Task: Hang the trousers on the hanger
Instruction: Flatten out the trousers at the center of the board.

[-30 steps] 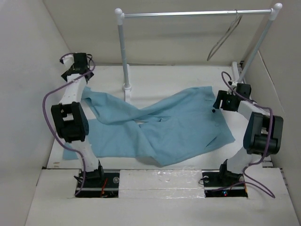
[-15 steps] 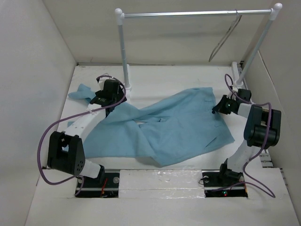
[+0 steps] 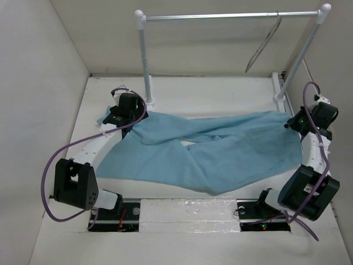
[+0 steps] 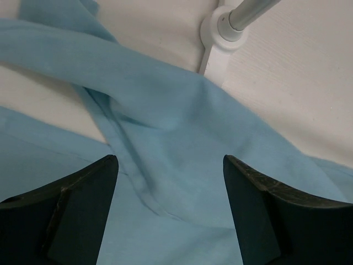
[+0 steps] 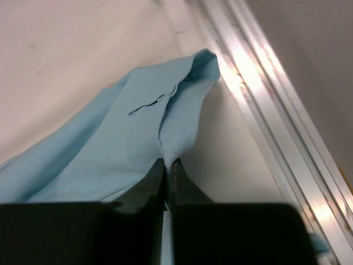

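Right claw clamped on the trousers at a ribbed waistband corner; left claw gaping above a leg, holding nothing. Trousers sprawled across the bench, hanger up on the rail, well apart. Cloth looks light, limp, saggy: pinch seams or hems.

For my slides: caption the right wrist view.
Right gripper pinches a fold of the light-blue trousers beside the metal rail.

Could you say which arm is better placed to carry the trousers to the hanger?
Probably right: the right gripper is shut on the trousers at their edge, on the side of the hanger. The left gripper hangs open above them.
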Robot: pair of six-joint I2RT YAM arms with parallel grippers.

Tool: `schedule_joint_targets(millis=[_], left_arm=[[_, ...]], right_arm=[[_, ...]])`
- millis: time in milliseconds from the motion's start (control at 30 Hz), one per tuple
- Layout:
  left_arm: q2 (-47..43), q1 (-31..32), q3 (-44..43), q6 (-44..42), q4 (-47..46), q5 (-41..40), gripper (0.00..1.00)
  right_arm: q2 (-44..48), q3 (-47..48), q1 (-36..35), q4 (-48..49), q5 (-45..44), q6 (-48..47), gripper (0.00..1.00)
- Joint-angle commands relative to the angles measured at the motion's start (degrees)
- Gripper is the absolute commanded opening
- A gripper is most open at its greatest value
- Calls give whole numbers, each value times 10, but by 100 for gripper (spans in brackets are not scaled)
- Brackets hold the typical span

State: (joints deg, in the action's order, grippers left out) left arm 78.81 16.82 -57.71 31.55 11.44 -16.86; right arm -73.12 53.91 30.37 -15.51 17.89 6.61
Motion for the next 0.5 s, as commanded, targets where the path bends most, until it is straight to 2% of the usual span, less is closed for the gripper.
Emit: schedule_joint_targets(millis=[0,33,67,100,133,200,300,367,400,433,467], left_arm=[[2,-14,-1,3,-12,-14,74],[1,-20,1,1,-12,-22,74],[2,-26,2,2,-10,-32,74],[2,-26,2,10,-5,-54,79],[4,-31,6,14,-2,-64,81],[8,-37,12,29,5,-83,81],[11,-86,34,50,10,-71,78],[10,-151,61,62,-6,-41,77],[15,-192,83,65,-25,12,76],[15,-193,83,67,-31,12,76],[21,-208,82,73,-31,27,76]], right_arm=[[-3,22,30,-72,-103,-18,3],[-7,16,36,-78,-115,-18,28],[-5,11,36,-70,-112,-18,44],[-6,7,36,-63,-100,-21,59],[-8,2,36,-53,-55,-23,69],[-21,6,19,-57,-21,-35,70],[13,-3,-54,-52,-9,-41,67],[47,-19,-101,-40,-18,-35,51],[103,-54,-185,-23,-15,-31,9],[104,-55,-186,-22,-9,-31,8],[119,-68,-218,0,-3,-29,1]])
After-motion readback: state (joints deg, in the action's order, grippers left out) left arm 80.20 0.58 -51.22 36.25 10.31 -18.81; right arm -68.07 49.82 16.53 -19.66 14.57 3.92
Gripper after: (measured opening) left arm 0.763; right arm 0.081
